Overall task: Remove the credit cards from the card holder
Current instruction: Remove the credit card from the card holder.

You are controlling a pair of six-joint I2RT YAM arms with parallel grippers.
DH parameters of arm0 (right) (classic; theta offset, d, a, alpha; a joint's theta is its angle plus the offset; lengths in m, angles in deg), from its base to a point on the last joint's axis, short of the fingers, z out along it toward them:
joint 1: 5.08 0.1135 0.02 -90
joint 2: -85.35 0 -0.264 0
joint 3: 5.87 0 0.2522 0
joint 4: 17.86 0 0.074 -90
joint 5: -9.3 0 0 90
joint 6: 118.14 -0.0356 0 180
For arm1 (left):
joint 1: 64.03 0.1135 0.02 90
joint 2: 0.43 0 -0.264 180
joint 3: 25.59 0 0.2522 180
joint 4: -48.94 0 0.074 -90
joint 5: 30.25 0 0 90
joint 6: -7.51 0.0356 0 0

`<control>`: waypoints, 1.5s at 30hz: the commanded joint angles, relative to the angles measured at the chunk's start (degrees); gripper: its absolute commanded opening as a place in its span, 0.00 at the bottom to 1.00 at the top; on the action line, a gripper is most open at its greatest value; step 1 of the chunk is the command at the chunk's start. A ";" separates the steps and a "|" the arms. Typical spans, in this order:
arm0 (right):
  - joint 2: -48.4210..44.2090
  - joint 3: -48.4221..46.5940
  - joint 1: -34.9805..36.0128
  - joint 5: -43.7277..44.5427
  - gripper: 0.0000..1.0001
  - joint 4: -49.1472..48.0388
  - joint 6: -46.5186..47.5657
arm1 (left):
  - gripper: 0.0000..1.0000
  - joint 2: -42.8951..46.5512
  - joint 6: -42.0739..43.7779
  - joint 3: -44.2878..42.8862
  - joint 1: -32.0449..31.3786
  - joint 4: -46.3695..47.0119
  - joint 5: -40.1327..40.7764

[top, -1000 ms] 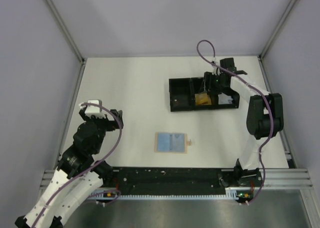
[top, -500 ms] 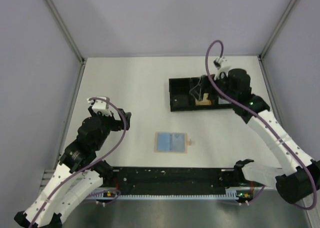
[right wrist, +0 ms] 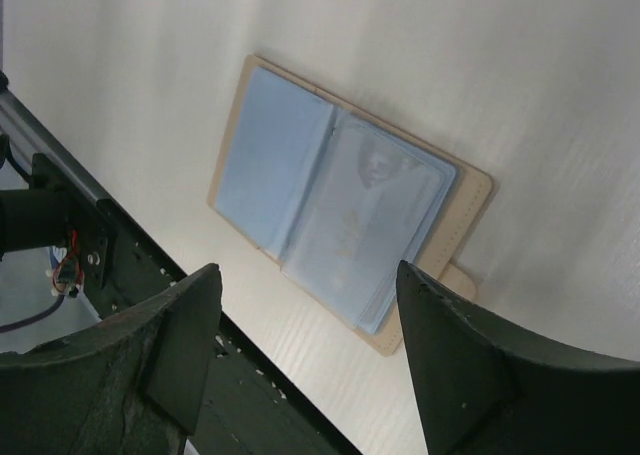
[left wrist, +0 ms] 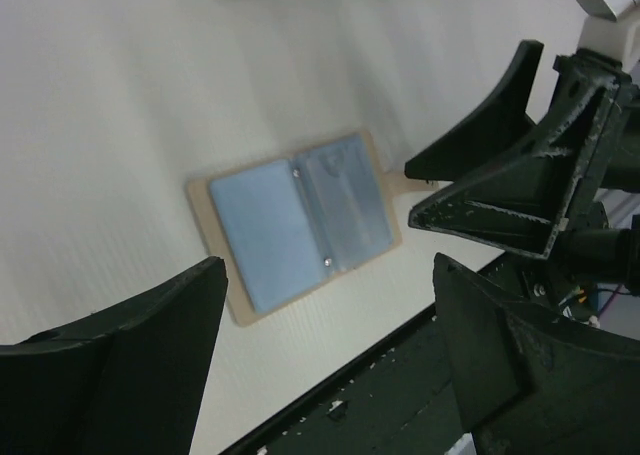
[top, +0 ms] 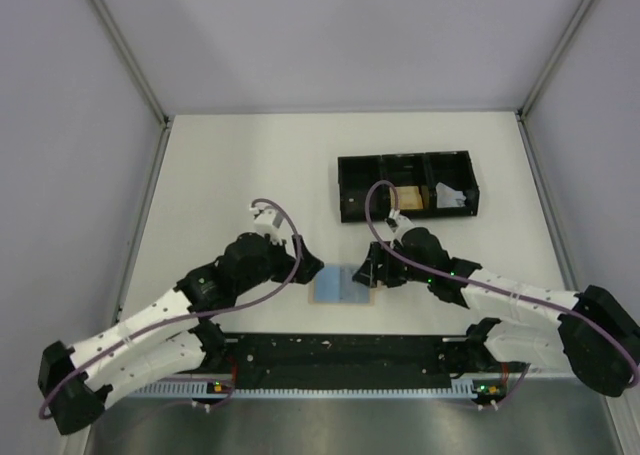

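near the front edge of the table (top: 230,175), the two arms are reaching inward toward each other. the left gripper (top: 316,271) is hovering just beside the left edge of the card holder (top: 342,284), its jaws standing wide apart with nothing between them. the right gripper (top: 367,275) is hovering at the holder's right edge, jaws likewise spread and empty; whether it is touching the holder cannot be told. the card holder is lying open and flat on the table between the two grippers, its blue-grey panels facing up inside a tan border. pale blue credit cards (right wrist: 375,210) are sitting in its pockets, none pulled out. farther back, well apart, a black tray (top: 404,158) with three compartments is standing; an orange-tan block (top: 408,197) is lying in the middle one and a white object (top: 447,195) in the right one.
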 commanded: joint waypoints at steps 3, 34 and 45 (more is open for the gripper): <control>3.17 2.51 0.77 0.52 0.69 -11.89 -5.65 | 0.82 -11.31 -8.45 -0.79 -7.52 12.82 1.51; 10.39 2.34 0.69 -1.59 0.67 -12.42 -7.14 | 0.36 -36.64 -16.98 -1.15 -8.67 8.07 3.26; 10.39 -0.82 0.78 -3.61 0.66 -11.01 -6.09 | 0.10 -35.94 -18.73 1.05 -8.75 12.12 0.97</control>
